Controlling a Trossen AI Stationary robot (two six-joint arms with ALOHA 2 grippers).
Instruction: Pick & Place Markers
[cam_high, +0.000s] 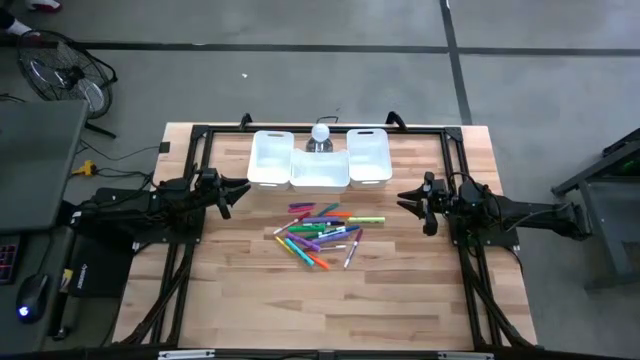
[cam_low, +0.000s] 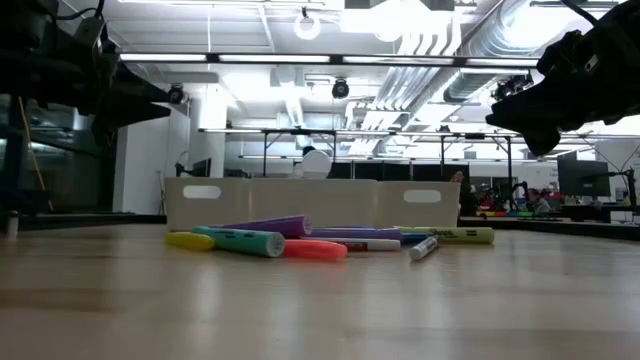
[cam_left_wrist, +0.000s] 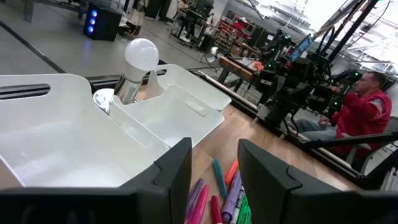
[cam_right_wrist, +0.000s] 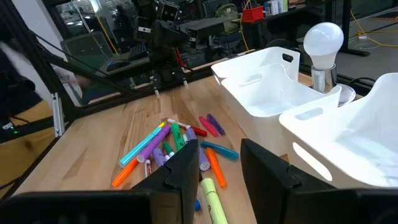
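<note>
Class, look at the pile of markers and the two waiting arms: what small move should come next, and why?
Probably the right gripper should move in over the markers and lower onto one at the pile's edge. Both it and the left gripper hover open and empty either side of the pile, every marker lies on the table, and the white bins look empty.

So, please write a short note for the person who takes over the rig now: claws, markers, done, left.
Left claw: open, empty, raised at the table's left side.
Right claw: open, empty, raised at the right side.
Markers: all in one loose pile mid-table, in front of the three white bins.
Done: nothing; the bins hold no marker.
Left: pick every marker and place it.
</note>
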